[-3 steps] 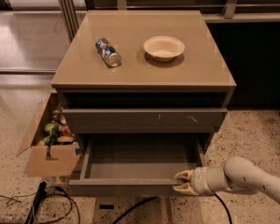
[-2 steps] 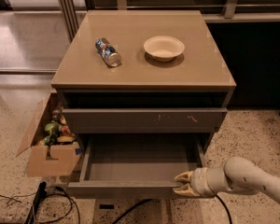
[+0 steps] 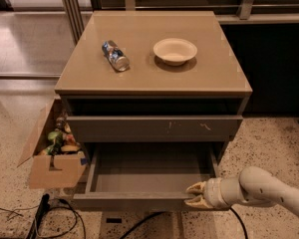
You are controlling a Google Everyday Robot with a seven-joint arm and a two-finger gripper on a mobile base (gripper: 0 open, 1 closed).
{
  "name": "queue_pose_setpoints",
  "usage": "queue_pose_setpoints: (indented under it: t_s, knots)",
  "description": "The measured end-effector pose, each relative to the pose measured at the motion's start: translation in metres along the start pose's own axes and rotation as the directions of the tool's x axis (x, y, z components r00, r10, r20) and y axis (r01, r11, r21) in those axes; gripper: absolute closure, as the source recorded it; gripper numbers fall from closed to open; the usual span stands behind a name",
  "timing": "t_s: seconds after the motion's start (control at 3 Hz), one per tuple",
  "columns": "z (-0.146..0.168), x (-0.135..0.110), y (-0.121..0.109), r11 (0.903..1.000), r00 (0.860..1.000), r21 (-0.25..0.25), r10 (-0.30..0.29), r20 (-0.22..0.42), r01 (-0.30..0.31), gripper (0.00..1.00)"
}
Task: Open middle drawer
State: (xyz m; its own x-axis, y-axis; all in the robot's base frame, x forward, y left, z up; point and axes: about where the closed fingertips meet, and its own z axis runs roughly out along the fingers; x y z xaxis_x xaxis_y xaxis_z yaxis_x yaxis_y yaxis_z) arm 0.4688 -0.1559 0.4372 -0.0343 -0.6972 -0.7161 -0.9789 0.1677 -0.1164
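The middle drawer (image 3: 139, 201) stands pulled out of the cabinet and shows its bare grey interior (image 3: 149, 171). Its plain front faces me low in the view. My gripper (image 3: 193, 195) comes in from the lower right on a cream arm. Its fingers (image 3: 195, 187) are opening at the top edge of the drawer front near its right end. Above it, the top drawer front (image 3: 154, 128) with small white scratch marks is closed. The lowest drawer is hidden under the open one.
A crushed can (image 3: 115, 55) and a cream bowl (image 3: 175, 50) lie on the cabinet top (image 3: 89, 78). An open cardboard box (image 3: 52, 158) of items stands on the floor at the left. Black cables (image 3: 60, 213) run on the speckled floor in front.
The gripper has opened a little; otherwise nothing has visibly changed.
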Motion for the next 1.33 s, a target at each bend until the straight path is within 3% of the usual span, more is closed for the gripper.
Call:
queue_pose_setpoints:
  t_s: [0.67,1.0,1.33]
  knots:
    - [0.0001,0.0000,0.0000,1.0000,1.000,0.000,0.000,0.000,0.000,0.13]
    - [0.0001,0.0000,0.0000,1.0000,1.000,0.000,0.000,0.000,0.000,0.12]
    - [0.0001,0.0000,0.0001,1.0000,1.000,0.000,0.000,0.000,0.000,0.25]
